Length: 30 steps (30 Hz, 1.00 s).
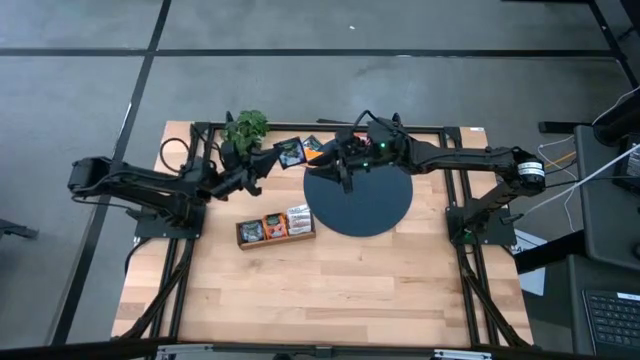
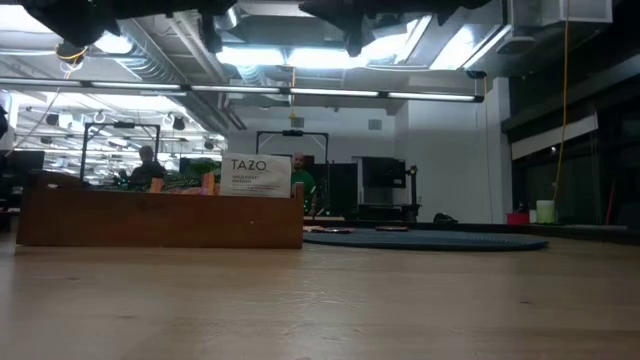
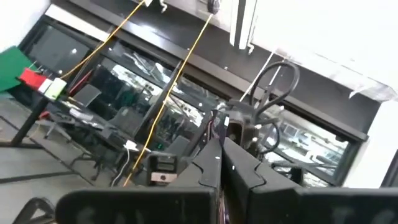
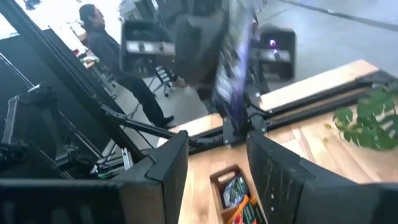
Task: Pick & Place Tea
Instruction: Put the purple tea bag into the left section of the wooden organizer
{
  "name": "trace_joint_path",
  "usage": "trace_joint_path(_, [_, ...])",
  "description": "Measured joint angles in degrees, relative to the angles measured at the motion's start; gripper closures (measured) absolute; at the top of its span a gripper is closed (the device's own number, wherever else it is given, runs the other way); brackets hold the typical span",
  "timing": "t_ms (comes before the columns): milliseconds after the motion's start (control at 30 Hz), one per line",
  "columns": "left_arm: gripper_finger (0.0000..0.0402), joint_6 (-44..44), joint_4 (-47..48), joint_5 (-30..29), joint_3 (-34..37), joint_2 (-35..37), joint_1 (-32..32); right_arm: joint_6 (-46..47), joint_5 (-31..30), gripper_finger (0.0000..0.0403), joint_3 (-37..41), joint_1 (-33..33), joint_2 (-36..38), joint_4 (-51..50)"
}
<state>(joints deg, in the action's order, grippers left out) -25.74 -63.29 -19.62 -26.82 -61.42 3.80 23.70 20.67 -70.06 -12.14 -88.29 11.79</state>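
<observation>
the dark disc (image 1: 360,200) is the landmark. the right gripper (image 1: 343,165) hangs over its far left edge, fingers apart and empty. a loose tea sachet lies just beyond that edge; more sit in the wooden tray (image 1: 276,226) left of it. the left gripper (image 1: 268,160), fingers together, holds a dark sachet out toward the right gripper.

Two matte black jointed arms. The right arm (image 1: 470,160) carries a silver-ringed joint and small green lights behind its fingers (image 4: 168,171), which are broad, flat, dark plates. Black cables loop behind the left arm's fingers (image 3: 245,171).
</observation>
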Motion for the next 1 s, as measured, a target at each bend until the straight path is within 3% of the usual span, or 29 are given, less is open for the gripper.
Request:
trace_joint_path(267, [0.0400, -0.31, -9.71, 4.40, -4.42, -9.80, 1.64, 0.13, -1.88, 0.0238, 0.00, -0.07, 0.00, 3.48])
trace_joint_path(467, [0.0400, -0.36, -10.27, 7.08, -5.84, -11.44, 1.98, 0.17, -4.48, 0.0244, 0.00, -0.07, 0.00, 4.83])
trace_joint_path(600, [0.0400, -0.06, -10.28, 7.08, -5.84, -11.44, 1.98, 0.16, -4.50, 0.0282, 0.00, -0.07, 0.00, 4.89])
trace_joint_path(833, [0.0400, 1.49, -10.20, 5.97, -5.82, -11.44, 1.98, -0.07, -4.07, 0.0383, 0.00, -0.07, 0.00, 5.38])
trace_joint_path(1000, [0.0400, 2.23, -8.89, 5.64, -5.82, -11.40, 2.01, 0.09, -2.50, 0.0378, 0.00, -0.13, 0.02, 4.83])
